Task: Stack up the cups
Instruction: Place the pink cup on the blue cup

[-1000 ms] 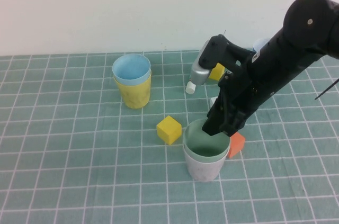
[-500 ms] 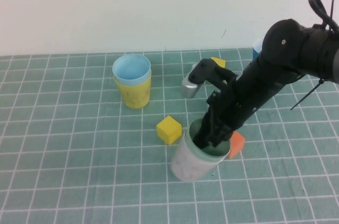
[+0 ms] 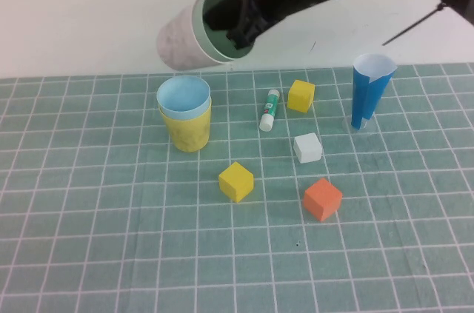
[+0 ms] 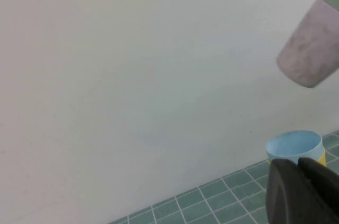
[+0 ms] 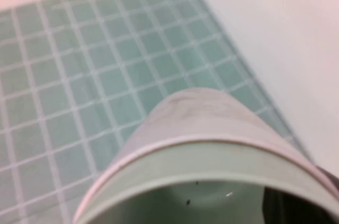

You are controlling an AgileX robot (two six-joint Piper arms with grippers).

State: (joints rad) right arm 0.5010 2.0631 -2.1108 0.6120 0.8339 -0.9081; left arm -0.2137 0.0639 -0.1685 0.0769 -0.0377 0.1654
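Observation:
A pale green cup [image 3: 212, 26] nested in a pale pink cup [image 3: 176, 41] hangs tilted on its side, high over the mat. My right gripper [image 3: 241, 23] is shut on their rim, one finger inside the green cup [image 5: 201, 168]; the pink cup [image 5: 196, 110] wraps around it. Just below and slightly forward stands a light blue cup [image 3: 184, 97] nested in a yellow cup [image 3: 189, 131]. My left gripper [image 4: 297, 166] is shut and empty, off to the side; past it I see the blue cup [image 4: 293, 145] and the raised pink cup [image 4: 311, 49].
On the green grid mat lie a yellow cube [image 3: 236, 180], an orange cube [image 3: 323, 199], a white cube [image 3: 307, 148], a second yellow cube [image 3: 301, 95] and a glue stick [image 3: 269, 109]. A dark-blue paper cone [image 3: 369, 89] stands at the back right.
My right gripper closed on the rim of the green-in-pink pair, tipped it, then carried it up off the mat and leftward, over the blue-in-yellow stack.

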